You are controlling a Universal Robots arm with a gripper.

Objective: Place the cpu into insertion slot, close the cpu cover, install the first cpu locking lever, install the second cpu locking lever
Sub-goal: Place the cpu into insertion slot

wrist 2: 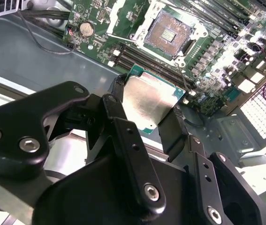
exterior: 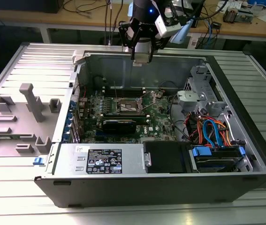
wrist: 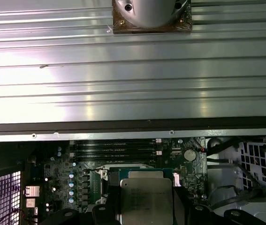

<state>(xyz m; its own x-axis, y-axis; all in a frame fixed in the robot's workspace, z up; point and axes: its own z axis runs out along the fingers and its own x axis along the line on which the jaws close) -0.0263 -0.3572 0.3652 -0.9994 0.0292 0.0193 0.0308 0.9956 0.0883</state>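
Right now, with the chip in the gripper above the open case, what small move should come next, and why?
Probably a short level carry toward the insertion slot, before any descent. The gripper is shut on the cpu by two opposite edges, the slot's contacts lie uncovered, and in the exterior view the gripper hangs near the case's far wall, not over the slot.

Cpu (wrist 2: 151, 105): flat silver-grey square, green edging, tilted, pinched on 2 opposite edges by gripper (wrist 2: 148, 97), up in air over board. Insertion slot (wrist 2: 167, 33): apart from cpu, uncovered, contact field exposed.
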